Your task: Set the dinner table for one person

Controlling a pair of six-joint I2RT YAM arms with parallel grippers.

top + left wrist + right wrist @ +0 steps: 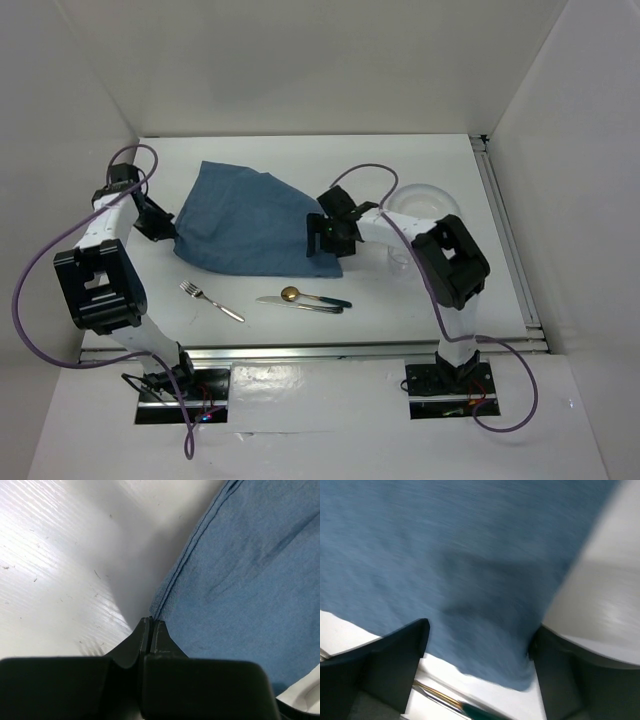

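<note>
Worktop (380, 300) carries blue placemat (250, 225); left gripper (165, 226) pinches its left edge, right gripper (322, 240) gapes wide; clear bowl (425, 196) sits right.

No readable text, labels, brands, numbers or signs in any of the three views.

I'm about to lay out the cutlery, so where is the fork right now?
In the top view the fork lies on the dinner table, front left, just nearer than the blue placemat and left of the knife and spoon.
</note>
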